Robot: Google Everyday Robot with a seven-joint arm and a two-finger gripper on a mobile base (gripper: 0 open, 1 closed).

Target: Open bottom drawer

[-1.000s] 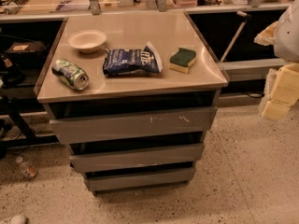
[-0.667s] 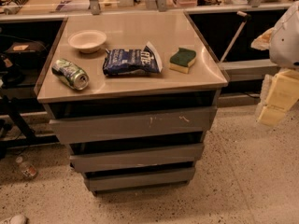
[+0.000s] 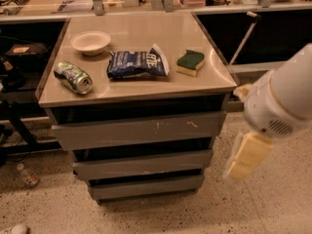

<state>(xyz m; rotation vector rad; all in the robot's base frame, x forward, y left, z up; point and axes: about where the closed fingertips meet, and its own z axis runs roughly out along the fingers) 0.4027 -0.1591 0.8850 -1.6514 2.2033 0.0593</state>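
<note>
The grey cabinet (image 3: 136,94) stands in the middle of the view with three handle-less drawer fronts. The bottom drawer (image 3: 146,187) is the lowest and narrowest front, just above the speckled floor, and looks closed. Above it are the middle drawer (image 3: 144,164) and the widest top drawer (image 3: 141,129), which has pale scratch marks. My gripper (image 3: 242,161), cream-coloured on a white arm (image 3: 285,99), hangs to the right of the cabinet a little above the height of its top. It is apart from the cabinet and holds nothing that I can see.
On the cabinet top lie a white bowl (image 3: 90,42), a green can on its side (image 3: 73,77), a blue chip bag (image 3: 138,63) and a green-yellow sponge (image 3: 190,62). A small bottle (image 3: 28,175) lies on the floor at left. Dark shelving and a counter run behind.
My arm and gripper have moved left and down, closer to the cabinet's right side. The drawers and the things on top have not moved.
</note>
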